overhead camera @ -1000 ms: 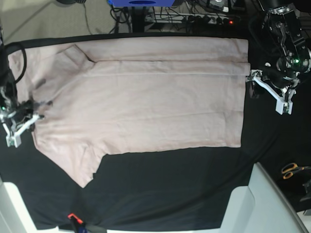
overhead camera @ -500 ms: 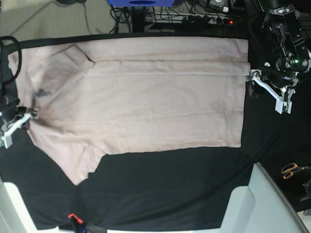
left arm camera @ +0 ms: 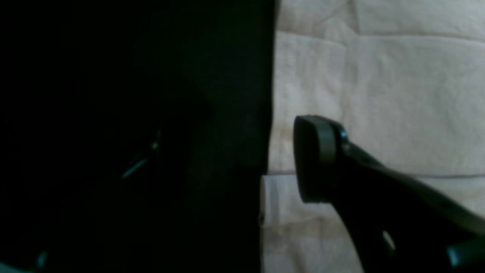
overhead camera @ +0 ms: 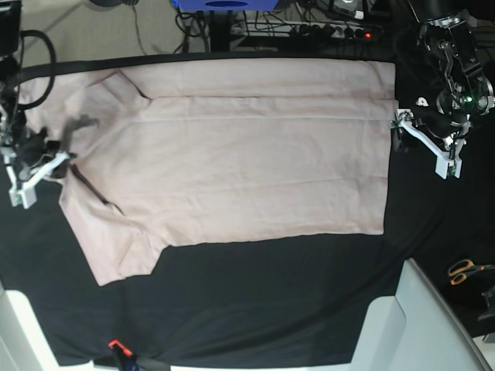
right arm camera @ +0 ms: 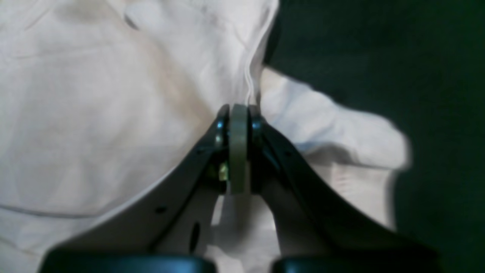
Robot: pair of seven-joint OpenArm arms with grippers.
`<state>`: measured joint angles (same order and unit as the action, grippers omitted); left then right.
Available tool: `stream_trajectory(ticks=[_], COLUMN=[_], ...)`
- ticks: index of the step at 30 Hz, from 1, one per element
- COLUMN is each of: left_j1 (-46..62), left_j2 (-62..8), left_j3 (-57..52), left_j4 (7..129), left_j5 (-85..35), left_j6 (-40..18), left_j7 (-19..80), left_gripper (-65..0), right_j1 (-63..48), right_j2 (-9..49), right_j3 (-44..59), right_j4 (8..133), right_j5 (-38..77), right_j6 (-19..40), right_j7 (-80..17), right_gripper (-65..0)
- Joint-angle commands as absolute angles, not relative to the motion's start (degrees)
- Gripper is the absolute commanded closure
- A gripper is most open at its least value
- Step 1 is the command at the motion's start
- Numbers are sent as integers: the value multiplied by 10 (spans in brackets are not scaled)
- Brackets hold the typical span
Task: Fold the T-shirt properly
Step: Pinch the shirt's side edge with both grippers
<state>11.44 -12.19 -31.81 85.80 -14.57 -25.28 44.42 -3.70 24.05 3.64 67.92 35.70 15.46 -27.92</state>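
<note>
Base view: I've got the T-shirt (overhead camera: 232,162) spread across the black cloth (overhead camera: 271,301), filling the upper middle. My right gripper (overhead camera: 42,166) is at the left edge, pinching the fabric there. My left gripper (overhead camera: 425,143) sits at the right hem, jaws wide.

Left wrist: one pad (left arm camera: 314,159) over pale fabric, nothing held.

Right wrist: jaws clamped tight on a raised fold.

T-shirt (overhead camera: 232,154): 1
Pincers: 2 — left pincer (overhead camera: 424,147), right pincer (overhead camera: 45,168)
Scissors (overhead camera: 464,271): 1
Table (overhead camera: 271,294): 1
</note>
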Motion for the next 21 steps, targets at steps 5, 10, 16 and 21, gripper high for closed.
stream_trajectory(ticks=[5,10,16,21], left_j1=[110,110,101,99], left_j2=[-131,-131,-131,-131], left_j3=[-321,-321,-321,-321], left_j4=[866,866,865,865], left_j5=[-150,-150,-150,-148], left_j6=[-251,-251,-251,-251], left_j7=[436,436,436,436], left_gripper=[-410,-410,-410,-410], right_j1=[-30,-38,73,167], right_j2=[253,247,248,258], right_j3=[47,103,102,37], right_j4=[730,817,691,526], right_j5=[362,362,361,353], right_j6=[159,159,159,160], right_j7=[-310,-339,-374,-360], right_gripper=[-156,-416,-432,-335])
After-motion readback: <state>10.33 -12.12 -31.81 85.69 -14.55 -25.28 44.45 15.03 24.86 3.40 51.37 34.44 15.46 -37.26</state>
